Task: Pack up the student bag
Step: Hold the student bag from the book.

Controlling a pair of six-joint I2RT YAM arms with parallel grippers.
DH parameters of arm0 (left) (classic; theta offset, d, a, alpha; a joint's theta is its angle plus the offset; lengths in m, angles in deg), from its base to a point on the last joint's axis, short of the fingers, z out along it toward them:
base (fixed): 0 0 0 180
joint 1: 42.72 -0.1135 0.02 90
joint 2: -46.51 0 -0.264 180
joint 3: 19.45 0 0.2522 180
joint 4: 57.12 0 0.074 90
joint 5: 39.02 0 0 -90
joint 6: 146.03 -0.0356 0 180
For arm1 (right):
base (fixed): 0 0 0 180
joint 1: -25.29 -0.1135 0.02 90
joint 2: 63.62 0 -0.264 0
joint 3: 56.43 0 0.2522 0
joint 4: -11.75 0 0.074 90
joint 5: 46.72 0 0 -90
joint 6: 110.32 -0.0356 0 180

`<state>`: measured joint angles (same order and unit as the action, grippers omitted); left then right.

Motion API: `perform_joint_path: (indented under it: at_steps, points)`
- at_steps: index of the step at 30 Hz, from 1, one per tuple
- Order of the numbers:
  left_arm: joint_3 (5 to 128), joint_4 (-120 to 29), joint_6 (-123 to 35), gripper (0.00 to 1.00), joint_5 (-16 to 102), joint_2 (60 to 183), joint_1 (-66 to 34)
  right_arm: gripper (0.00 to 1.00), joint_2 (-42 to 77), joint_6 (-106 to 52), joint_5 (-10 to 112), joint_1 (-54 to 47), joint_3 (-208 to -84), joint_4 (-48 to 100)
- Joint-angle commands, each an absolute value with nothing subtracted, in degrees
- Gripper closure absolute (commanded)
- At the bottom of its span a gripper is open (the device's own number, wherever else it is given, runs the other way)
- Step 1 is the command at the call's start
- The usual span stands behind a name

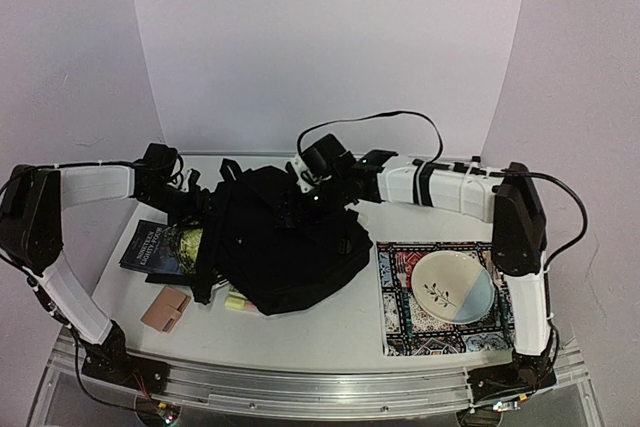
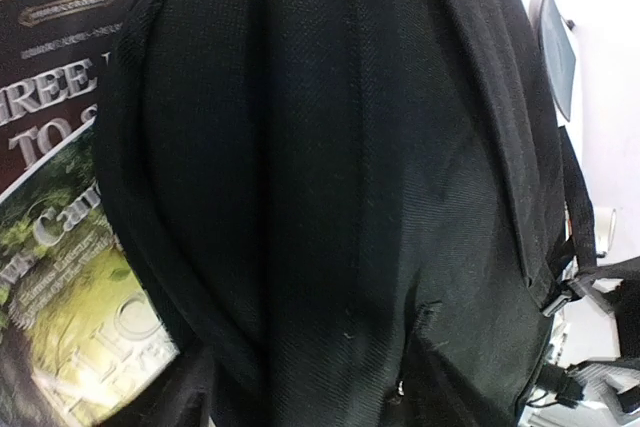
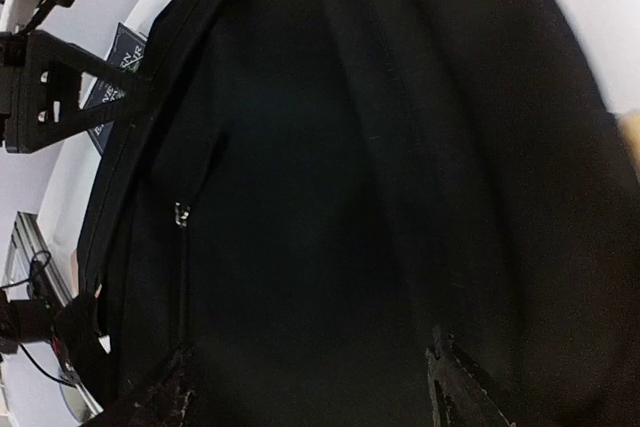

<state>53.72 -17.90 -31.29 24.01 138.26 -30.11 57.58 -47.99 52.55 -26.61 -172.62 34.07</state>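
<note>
The student bag (image 1: 285,247) is a large black fabric backpack lying in the middle of the table. It fills the left wrist view (image 2: 340,197) and the right wrist view (image 3: 350,167). My left gripper (image 1: 193,203) is at the bag's upper left edge; its fingers are lost against the black fabric. My right gripper (image 1: 302,187) is at the bag's far top edge. In the right wrist view its fingertips (image 3: 160,399) stand wide apart, open, right against the fabric (image 3: 310,387). A small metal zipper pull (image 3: 182,213) shows to the left.
A dark book with a green cover (image 1: 160,245) lies partly under the bag's left side, also seen in the left wrist view (image 2: 60,247). A tan wallet-like item (image 1: 165,309) and a yellow item (image 1: 237,300) lie in front. A plate (image 1: 452,287) sits on a patterned mat (image 1: 395,327) at right.
</note>
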Motion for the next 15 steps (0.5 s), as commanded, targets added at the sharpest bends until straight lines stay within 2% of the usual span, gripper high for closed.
perform_joint_path:
  at_steps: [1,3,6,10,15]
  points:
    - [55.91,-22.27,-33.05,0.52,16.10,140.33,-30.27,0.27,62.62,-54.22,55.14,-28.14,-177.08,29.76]
    - [54.80,-23.71,-32.27,0.66,14.29,139.34,-30.24,0.29,64.65,-55.62,55.66,-28.57,-178.76,28.57]
    - [52.96,-25.64,-31.01,0.79,12.38,137.19,-30.05,0.31,67.41,-58.13,56.21,-29.00,-180.56,26.46]
    - [50.21,-28.42,-29.22,0.89,10.56,135.34,-29.50,0.33,70.11,-60.21,55.60,-29.09,-181.97,24.13]
    - [48.43,-30.40,-27.79,0.95,10.19,134.54,-27.80,0.34,72.88,-60.52,54.32,-29.08,-183.84,23.73]
